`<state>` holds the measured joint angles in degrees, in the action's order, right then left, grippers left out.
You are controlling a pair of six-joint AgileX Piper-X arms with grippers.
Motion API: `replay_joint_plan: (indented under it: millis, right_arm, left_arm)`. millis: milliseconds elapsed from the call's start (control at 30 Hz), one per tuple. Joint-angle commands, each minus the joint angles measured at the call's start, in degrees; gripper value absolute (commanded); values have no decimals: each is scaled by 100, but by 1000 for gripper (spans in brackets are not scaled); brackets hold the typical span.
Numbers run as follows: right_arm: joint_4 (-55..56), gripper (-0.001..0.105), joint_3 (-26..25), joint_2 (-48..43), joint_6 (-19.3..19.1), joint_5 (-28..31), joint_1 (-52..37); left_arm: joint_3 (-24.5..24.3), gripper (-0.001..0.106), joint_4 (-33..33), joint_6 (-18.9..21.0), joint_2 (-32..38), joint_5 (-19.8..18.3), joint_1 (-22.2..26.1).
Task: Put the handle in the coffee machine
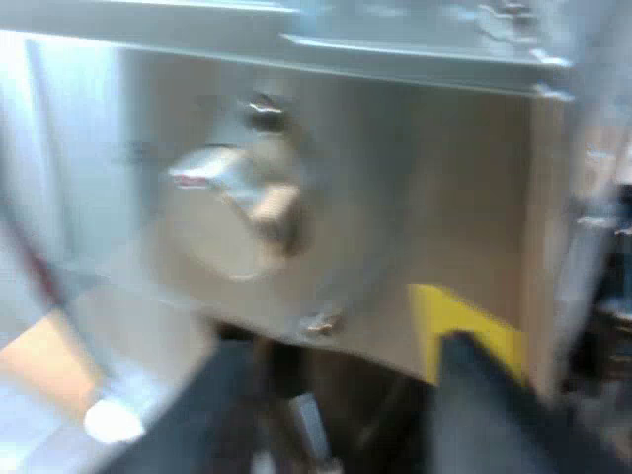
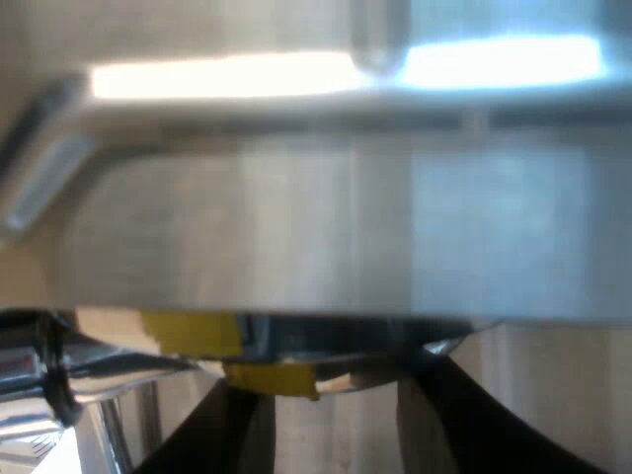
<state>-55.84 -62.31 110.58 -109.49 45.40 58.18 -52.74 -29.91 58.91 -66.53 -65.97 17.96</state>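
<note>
- Left wrist view, espresso machine [image 1: 415, 197]: a brushed-metal panel seen from close by, under an overhanging upper ledge.
- Round metal knob [image 1: 237, 212]: stands out from that panel. One small screw [image 1: 265, 114] sits above it and a second one [image 1: 321, 321] is at the panel's lower edge.
- Yellow patch [image 1: 464, 321]: lies on the panel near its lower edge, just over the tip of one black finger.
- Left gripper [image 1: 341, 355]: its two black fingers stand wide apart, their tips at the panel's lower edge, and they clasp nothing that can be made out.
- Dark shape [image 1: 281, 395]: lies between those fingers, below the panel, with a pale metal glint beside it. It cannot be told whether this is the holder's handle, so the place of the task's thing cannot be told.
- Tan strip of worktop [image 1: 39, 360]: shows beside the machine, with a small white disc [image 1: 114, 420] near it.
- Right wrist view, espresso machine [image 2: 326, 227]: a broad metal face under a bright ledge, with its lower edge just above the fingertips.
- Yellow pieces [image 2: 188, 333]: sit along that lower edge, one of them just over a fingertip.
- Right gripper [image 2: 326, 380]: its fingers are spread wide with nothing between them, and a pale wood-toned surface [image 2: 336, 434] shows through the gap.
- Chrome part [image 2: 69, 380]: has a dark band and lies beside the gripper under the machine's edge. It cannot be identified.
</note>
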Motion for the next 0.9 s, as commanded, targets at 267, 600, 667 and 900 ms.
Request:
replay_joint_plan:
  millis: [267, 600, 667, 900]
  right_arm:
    - [-816, 32, -175, -256, -45, 95, -63]
    - [-816, 32, -175, -256, -45, 95, -63]
    - [-816, 32, -175, -256, -45, 95, -63]
    - [-816, 32, -175, -256, -45, 85, -63]
  left_arm:
    - [-809, 1, -824, -146, 42, 1189, -49]
    - [-1551, 1, -2285, -1000, -25, 3125, -904]
    - [-1579, 1, -2637, -1176, -196, 3584, -1120]
    - [-1727, 1, -3356, -1427, -787, 3925, -1344]
